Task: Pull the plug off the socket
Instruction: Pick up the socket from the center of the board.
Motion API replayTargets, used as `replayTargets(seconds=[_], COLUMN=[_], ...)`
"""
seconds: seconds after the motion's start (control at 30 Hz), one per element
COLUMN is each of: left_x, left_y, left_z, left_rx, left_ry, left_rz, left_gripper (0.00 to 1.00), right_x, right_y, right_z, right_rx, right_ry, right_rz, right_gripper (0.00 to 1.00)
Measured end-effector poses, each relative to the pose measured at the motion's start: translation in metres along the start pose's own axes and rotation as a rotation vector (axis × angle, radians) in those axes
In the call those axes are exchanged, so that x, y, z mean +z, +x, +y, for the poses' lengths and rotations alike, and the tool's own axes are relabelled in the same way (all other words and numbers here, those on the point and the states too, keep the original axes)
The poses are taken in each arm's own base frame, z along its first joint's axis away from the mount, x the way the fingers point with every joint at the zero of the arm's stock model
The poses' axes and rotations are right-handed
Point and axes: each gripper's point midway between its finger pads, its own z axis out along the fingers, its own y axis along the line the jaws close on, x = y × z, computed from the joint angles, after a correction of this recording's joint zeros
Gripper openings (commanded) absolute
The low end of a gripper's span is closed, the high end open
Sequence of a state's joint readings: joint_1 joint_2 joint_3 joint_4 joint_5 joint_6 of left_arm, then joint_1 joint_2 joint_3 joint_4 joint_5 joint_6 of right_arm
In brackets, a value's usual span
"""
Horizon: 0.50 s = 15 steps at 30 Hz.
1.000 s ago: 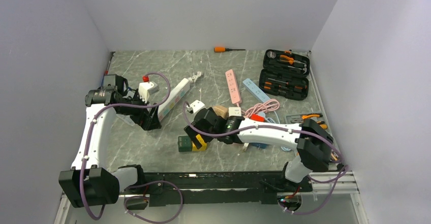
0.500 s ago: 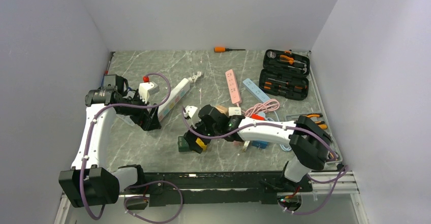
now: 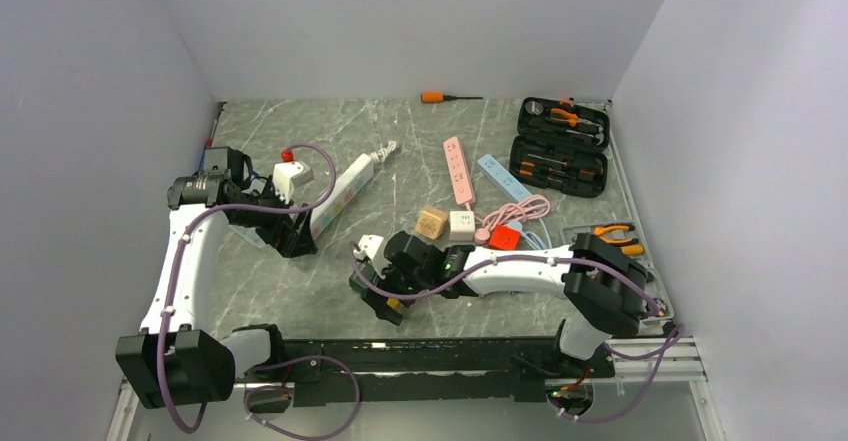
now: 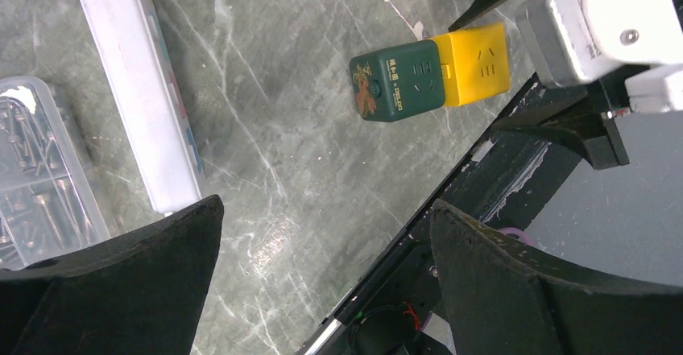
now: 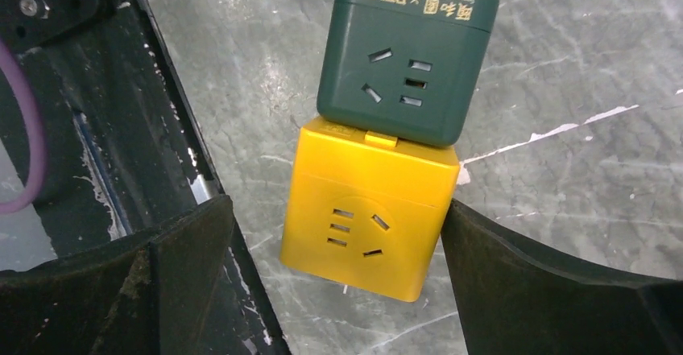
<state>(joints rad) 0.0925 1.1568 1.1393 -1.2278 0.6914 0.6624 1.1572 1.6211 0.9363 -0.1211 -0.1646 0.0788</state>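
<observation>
- Right pincer (image 5: pixel 337 206): fingers wide apart, holding nothing. The yellow cube (image 5: pixel 370 210) sits between them and the green cube (image 5: pixel 407 57) just past the fingertips. The two cubes are plugged face to face.
- Left pincer (image 4: pixel 326 210): wide, empty, well apart from the pair, with the white strip (image 4: pixel 133 89) off to its side.
- Risk: the green cube is unbraced, so pulling the yellow one likely drags both.
- Risk: closing across the seam would clamp both cubes together.
- Risk: the front rail (image 5: pixel 105 154) is just beside the pair, so a sideways tug could snag it.
- Counts: two joined cubes. Three loose beyond the right pincer: tan cube (image 3: pixel 430 223), white cube (image 3: pixel 461 225), red cube (image 3: pixel 503 237). Three strips, adding pink strip (image 3: pixel 458 169) and blue strip (image 3: pixel 503 176). One tool case (image 3: pixel 562 146), one screwdriver (image 3: pixel 435 97).
</observation>
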Motion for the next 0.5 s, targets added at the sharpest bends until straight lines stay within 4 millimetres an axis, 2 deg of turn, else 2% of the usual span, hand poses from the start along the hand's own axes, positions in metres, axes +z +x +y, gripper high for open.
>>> replayTargets(seconds=[0.17, 0.37, 0.5], left_x=[0.0, 0.0, 0.0], left_y=[0.0, 0.0, 0.0], left_z=[0.0, 0.0, 0.0], left_rx=[0.0, 0.0, 0.007], left_ry=[0.0, 0.0, 0.0], left_rz=[0.0, 0.0, 0.0], left_gripper=[0.99, 0.99, 0.99], right_x=[0.002, 0.013, 0.021], right_y=[0.005, 0.013, 0.018], right_z=[-0.001, -0.019, -0.027], right_rx=[-0.022, -0.036, -0.039], right_ry=[0.064, 0.182, 0.239], right_rz=[0.011, 0.028, 0.025], right_gripper=[1.0, 0.99, 0.91])
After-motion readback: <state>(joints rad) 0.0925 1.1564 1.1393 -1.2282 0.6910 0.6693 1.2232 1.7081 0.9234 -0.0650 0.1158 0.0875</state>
